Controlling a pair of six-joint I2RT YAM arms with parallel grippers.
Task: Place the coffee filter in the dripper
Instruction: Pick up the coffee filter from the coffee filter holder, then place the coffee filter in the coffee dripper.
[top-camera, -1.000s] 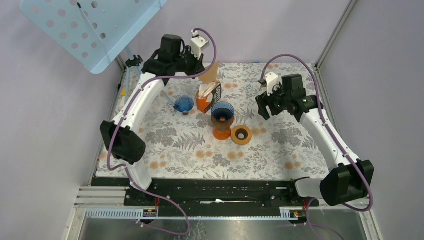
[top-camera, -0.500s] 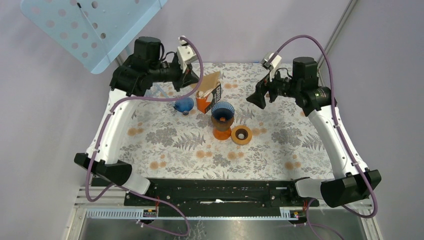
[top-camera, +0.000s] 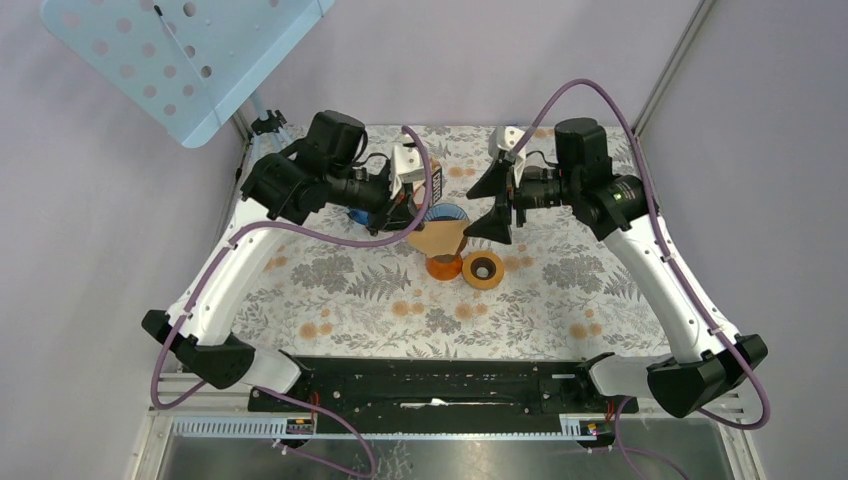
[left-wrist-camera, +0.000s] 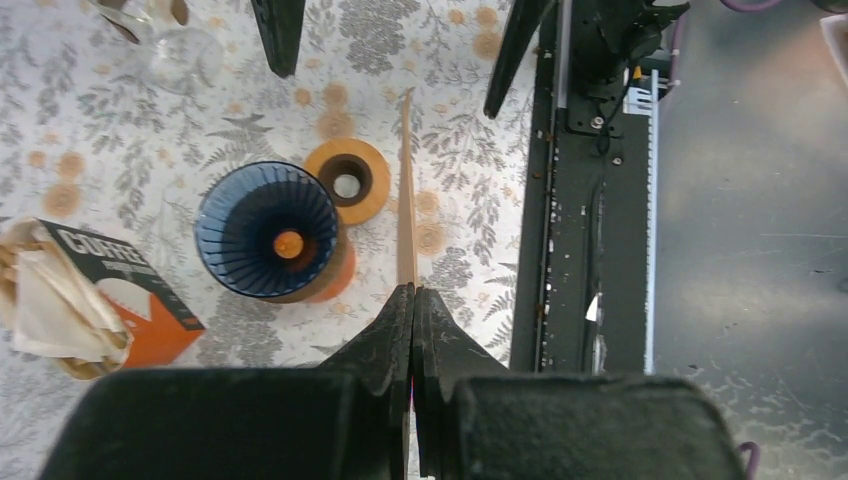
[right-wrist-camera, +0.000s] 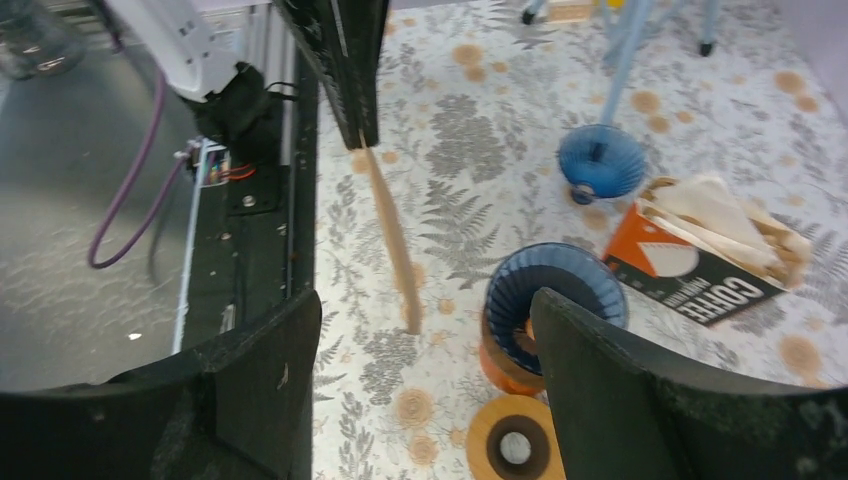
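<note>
The left gripper pinches the flat brown paper filter, with the blue ribbed dripper at its nine o'clock; the right gripper is spread wide; next, probably, it must open the filter and drop it in.

the only writing i can make out from here is on the orange and black box on the flowered table cloth. its black panel carries the word "coffee" in white capital letters, plain enough in the right wrist view. in the left wrist view the same box shows that word again along its black face, with a smaller white line under it, perhaps a second word, too fine to read. from the overhead view the box is mostly hidden but part of that first word still reads.
</note>
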